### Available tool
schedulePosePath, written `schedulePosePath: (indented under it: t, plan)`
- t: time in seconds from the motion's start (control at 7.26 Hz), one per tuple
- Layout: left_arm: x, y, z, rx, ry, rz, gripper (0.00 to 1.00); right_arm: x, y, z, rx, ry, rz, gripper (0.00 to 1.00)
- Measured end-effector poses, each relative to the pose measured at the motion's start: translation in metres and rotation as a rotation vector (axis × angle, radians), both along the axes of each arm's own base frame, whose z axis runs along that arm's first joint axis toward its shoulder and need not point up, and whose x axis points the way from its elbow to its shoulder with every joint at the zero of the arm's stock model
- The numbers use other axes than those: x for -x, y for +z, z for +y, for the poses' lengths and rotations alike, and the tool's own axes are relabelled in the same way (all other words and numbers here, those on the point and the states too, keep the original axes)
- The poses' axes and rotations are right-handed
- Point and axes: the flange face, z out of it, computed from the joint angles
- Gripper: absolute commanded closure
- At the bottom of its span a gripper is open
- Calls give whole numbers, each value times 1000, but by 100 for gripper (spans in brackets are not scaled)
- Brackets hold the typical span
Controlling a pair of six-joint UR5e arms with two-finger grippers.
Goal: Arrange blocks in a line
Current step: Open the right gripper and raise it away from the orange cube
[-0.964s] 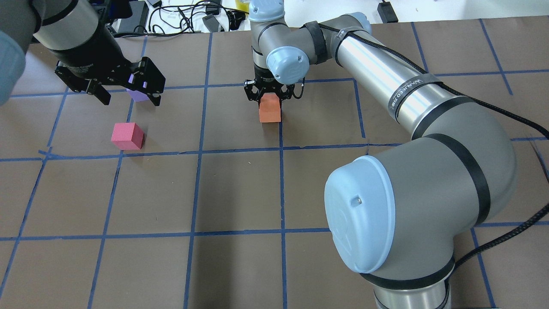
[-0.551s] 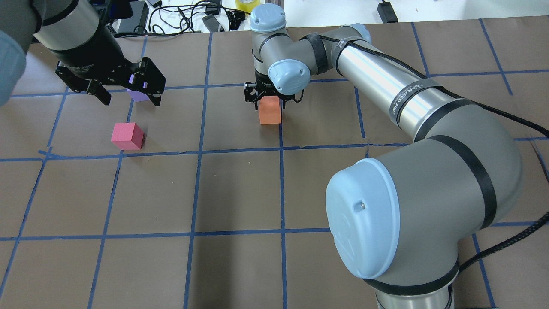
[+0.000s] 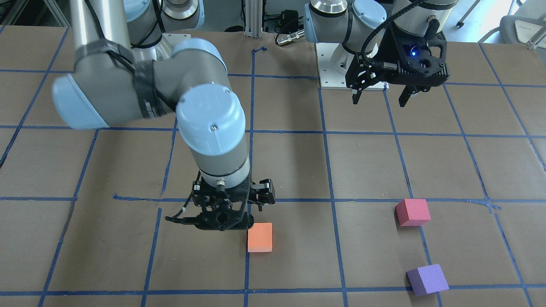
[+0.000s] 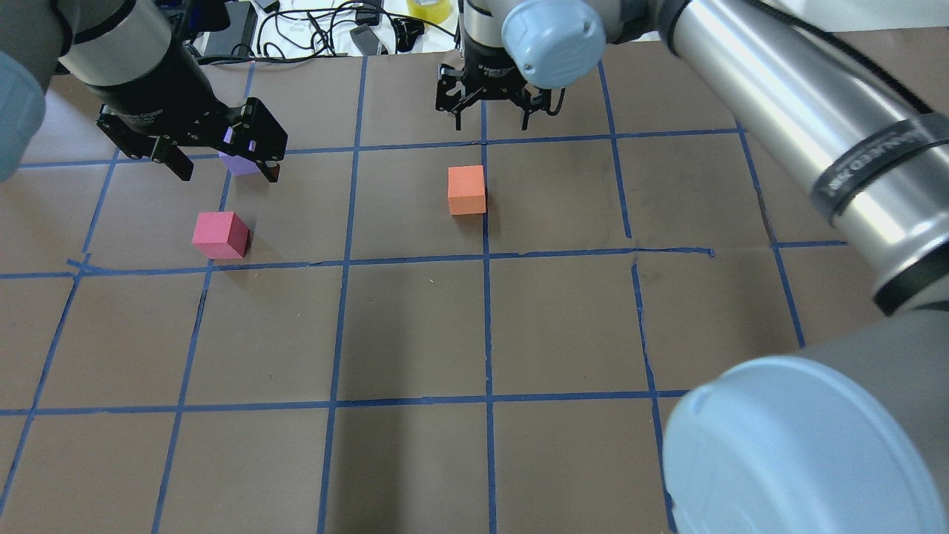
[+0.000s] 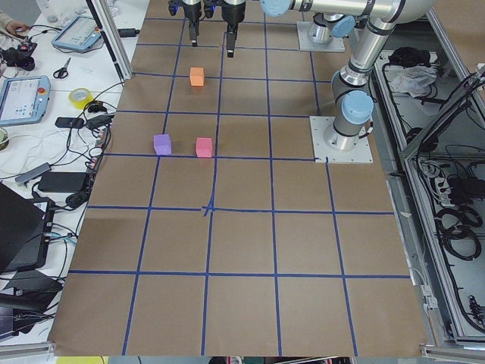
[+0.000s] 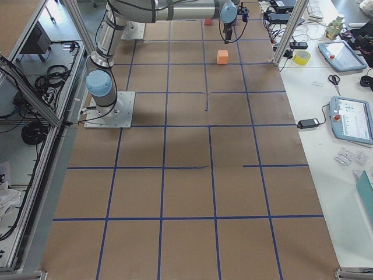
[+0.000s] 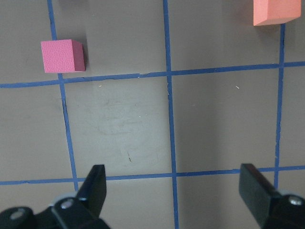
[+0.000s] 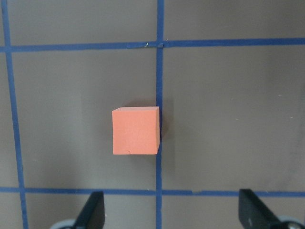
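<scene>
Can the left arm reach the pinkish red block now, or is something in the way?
Probably yes. The left gripper hangs open and empty, and the pinkish red block stands alone, apart from the purple block, with nothing over it.

surface (image 4: 415, 334): brown paper, blue tape grid (image 4: 488, 326) running across
bench (image 6: 315, 105): white, carrying tablets (image 6: 351, 119), tape roll (image 6: 302, 57), scissors (image 6: 334, 80)

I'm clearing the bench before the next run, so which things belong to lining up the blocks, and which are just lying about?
Belongs to the job: orange foam cube; pinkish-red foam cube; purple foam cube.
Lying about: yellow tape roll; scissors; grey touchscreen pendant.
</scene>
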Motion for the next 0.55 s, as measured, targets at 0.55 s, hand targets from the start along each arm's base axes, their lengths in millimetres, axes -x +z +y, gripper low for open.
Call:
schedulePosePath:
  t: [0.55]
  plan:
    - [4, 0, 0, -1, -7, 21, 0, 120, 95, 121, -26, 19, 5, 0]
